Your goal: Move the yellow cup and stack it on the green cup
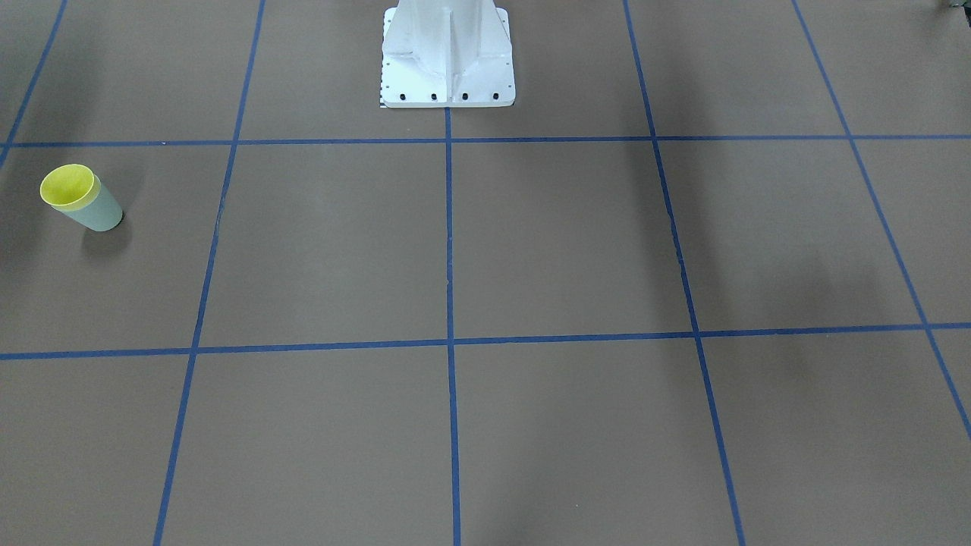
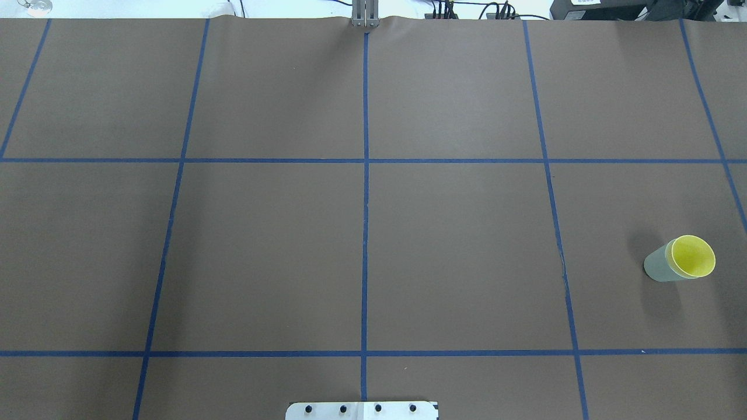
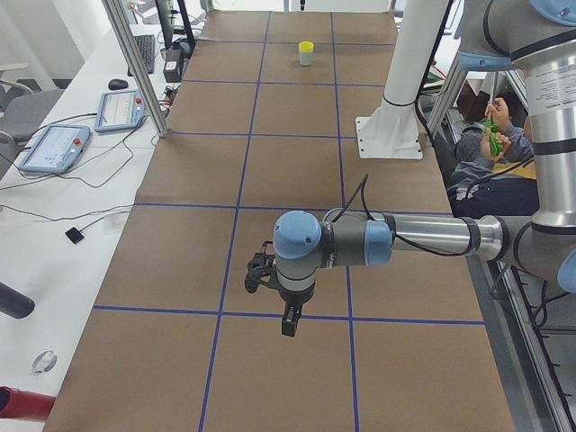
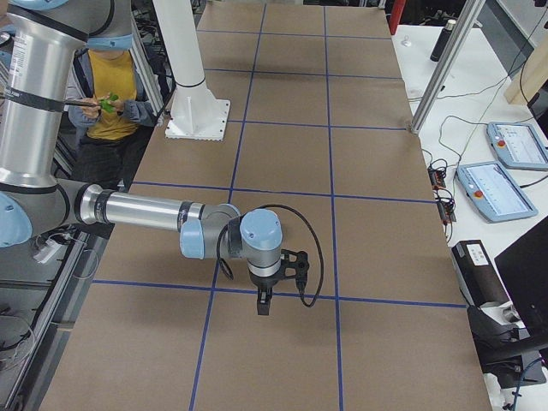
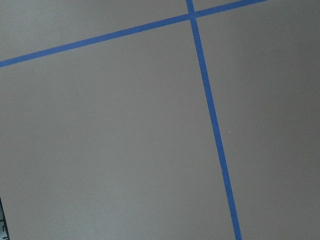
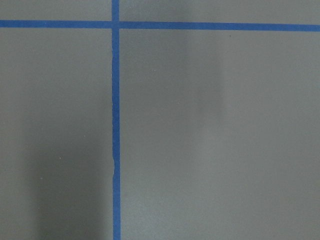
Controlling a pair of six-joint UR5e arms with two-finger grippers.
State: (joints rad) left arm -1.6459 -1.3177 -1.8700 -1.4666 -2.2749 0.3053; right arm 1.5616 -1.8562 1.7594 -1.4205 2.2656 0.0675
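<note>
Stack seems finished, yellow cup [image 2: 693, 256] nested in green cup [image 2: 658, 266] near right edge of counter [image 2: 373, 233]; left claw [image 3: 289, 324] and right claw [image 4: 262, 306] hang well away, open or closed I cannot tell; a careless arm sweep could topple the light pair.

Six views of one table [image 1: 531, 250].
The front camera looks steeply down, base [image 1: 447, 68] at 12 o'clock; the overhead faces the opposite way, base [image 2: 362, 411] at 6 o'clock. Both share the yellow cup [image 1: 68, 188], at 9 o'clock in front and 3 o'clock overhead. The two end cameras look along the table from farther off. Both wrist cameras look down, close on tape [image 5: 210, 115].
</note>
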